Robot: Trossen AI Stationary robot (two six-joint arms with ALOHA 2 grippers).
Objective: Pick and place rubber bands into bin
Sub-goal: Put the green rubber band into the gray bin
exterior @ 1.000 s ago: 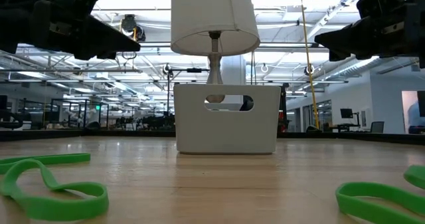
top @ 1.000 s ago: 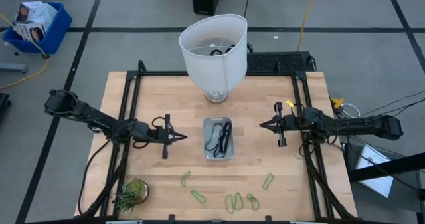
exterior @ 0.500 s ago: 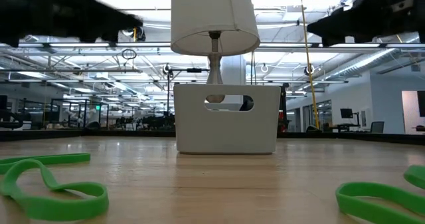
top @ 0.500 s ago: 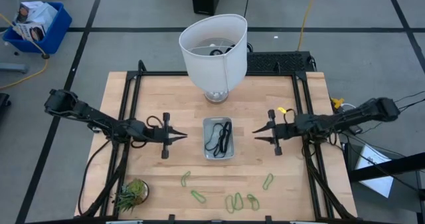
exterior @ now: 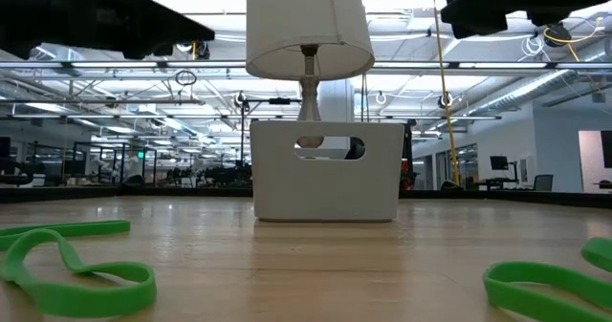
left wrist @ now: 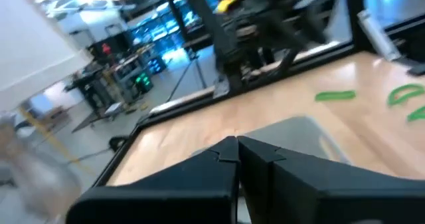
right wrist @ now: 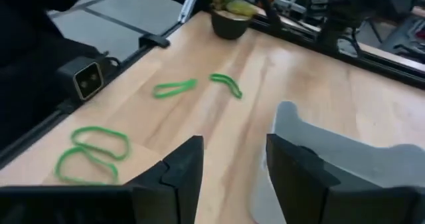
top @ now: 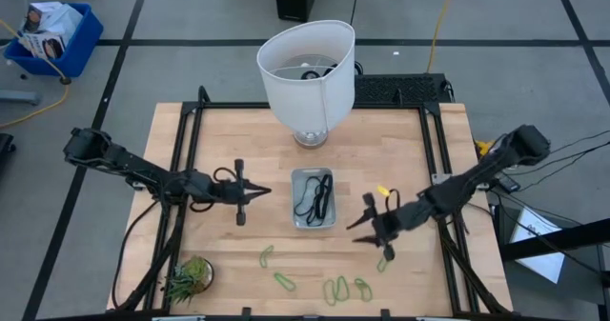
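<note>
Several light-green rubber bands lie loose on the desk along its front edge, between the potted plant at the front left corner and the right side rail; one more green band sits just under the right arm's wrist. Dark rubber bands already rest inside the bin, which stands at mid-desk, just in front of the white lamp. In the low view the bin rises in the centre with green loops flat on the wood nearer the camera.

The right gripper hovers just beside the bin's right front corner, above the desk; its jaws stand parted with a clear gap and nothing between them, as the right wrist view shows. The left gripper hangs to the left of the bin, pointing at it, with its jaws closed together on nothing
</note>
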